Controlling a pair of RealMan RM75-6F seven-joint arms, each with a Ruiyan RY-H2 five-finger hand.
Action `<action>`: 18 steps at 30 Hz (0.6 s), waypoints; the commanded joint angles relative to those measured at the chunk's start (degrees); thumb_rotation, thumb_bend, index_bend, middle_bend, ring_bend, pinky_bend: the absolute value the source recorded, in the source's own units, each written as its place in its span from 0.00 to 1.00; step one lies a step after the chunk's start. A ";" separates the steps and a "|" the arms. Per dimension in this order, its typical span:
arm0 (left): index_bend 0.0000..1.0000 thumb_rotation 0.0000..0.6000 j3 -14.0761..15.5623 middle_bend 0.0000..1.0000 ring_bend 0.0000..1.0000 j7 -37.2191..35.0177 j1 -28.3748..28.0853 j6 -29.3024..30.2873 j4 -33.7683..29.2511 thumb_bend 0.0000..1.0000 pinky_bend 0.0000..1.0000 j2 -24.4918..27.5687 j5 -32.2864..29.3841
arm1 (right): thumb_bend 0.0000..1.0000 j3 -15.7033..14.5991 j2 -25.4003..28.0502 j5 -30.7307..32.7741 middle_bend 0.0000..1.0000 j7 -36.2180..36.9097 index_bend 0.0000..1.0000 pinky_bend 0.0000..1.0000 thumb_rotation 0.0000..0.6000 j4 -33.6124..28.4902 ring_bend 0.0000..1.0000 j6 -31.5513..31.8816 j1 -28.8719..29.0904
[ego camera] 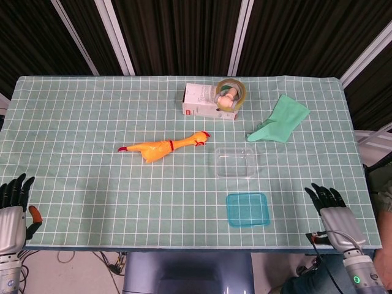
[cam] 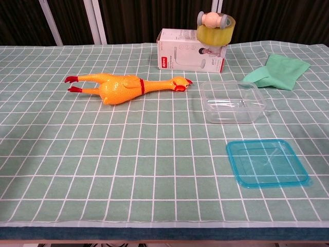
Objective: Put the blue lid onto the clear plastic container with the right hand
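Both hands empty, fingers spread: right hand (ego camera: 334, 214) over the table's near right edge, right of the blue lid (ego camera: 247, 209); left hand (ego camera: 13, 208) off the near left corner. Lid flat on the checked cloth (ego camera: 92, 122), just in front of the clear plastic container (ego camera: 235, 162), apart from it.

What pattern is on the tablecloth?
The tablecloth is pale green with a grid of white lines, clearest in the chest view.
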 commanded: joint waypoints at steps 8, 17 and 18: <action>0.10 1.00 -0.65 0.00 0.00 -0.69 -0.29 -0.55 -0.23 0.77 0.00 0.44 -1.36 | 0.15 3.02 -8.50 19.85 0.00 -23.54 0.00 0.00 1.00 -6.63 0.00 -4.87 10.50; 0.10 1.00 -0.69 0.00 0.00 -0.67 -0.48 -0.96 -0.16 0.77 0.00 0.42 -2.05 | 0.15 3.36 -17.93 29.02 0.05 -31.56 0.00 0.00 1.00 -3.94 0.00 -3.33 16.16; 0.10 1.00 -0.71 0.00 0.00 -0.69 -0.50 -1.00 -0.14 0.77 0.00 0.42 -2.14 | 0.15 3.41 -18.83 29.68 0.05 -31.97 0.00 0.00 1.00 -3.49 0.00 -3.19 16.69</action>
